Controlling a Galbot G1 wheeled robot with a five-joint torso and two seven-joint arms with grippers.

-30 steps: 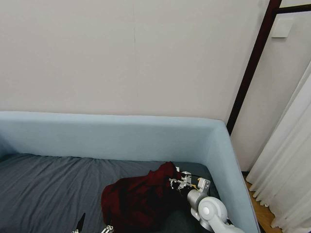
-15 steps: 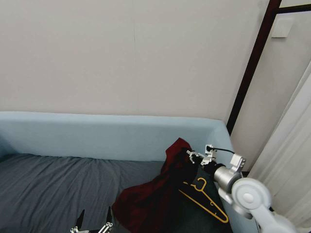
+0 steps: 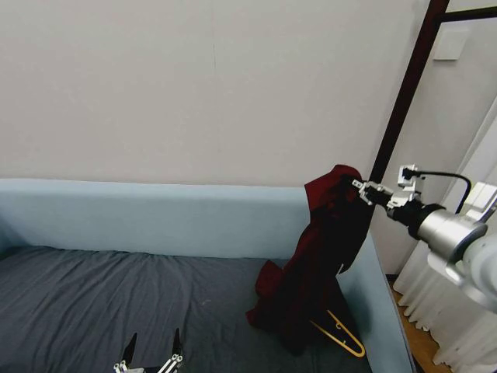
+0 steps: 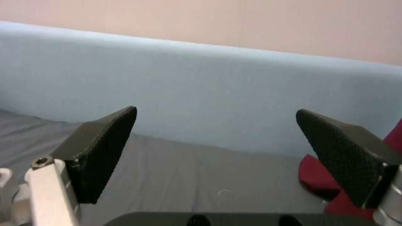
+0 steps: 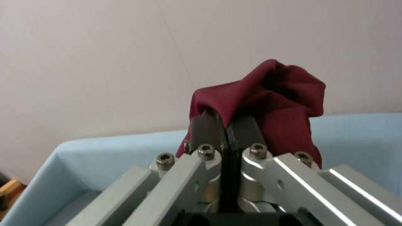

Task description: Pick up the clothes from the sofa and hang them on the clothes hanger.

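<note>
A dark red garment (image 3: 314, 260) hangs in the air over the right end of the sofa, its lower folds still touching the grey seat. My right gripper (image 3: 359, 186) is shut on its top edge, well above the sofa's back; in the right wrist view the cloth (image 5: 264, 103) bunches over the pressed fingers (image 5: 207, 129). A yellow hanger (image 3: 338, 332) lies on the seat under the cloth. My left gripper (image 3: 153, 353) is open low over the front of the seat; the left wrist view shows its pads (image 4: 103, 146) wide apart.
The light blue sofa back (image 3: 155, 217) and right arm (image 3: 380, 311) border the grey seat (image 3: 93, 303). A dark door frame (image 3: 404, 101) and white curtain (image 3: 458, 287) stand to the right. A plain wall rises behind.
My right gripper has risen and swung right with the red garment, lifting most of it off the seat. The yellow hanger came into view underneath. The left gripper stays put.
</note>
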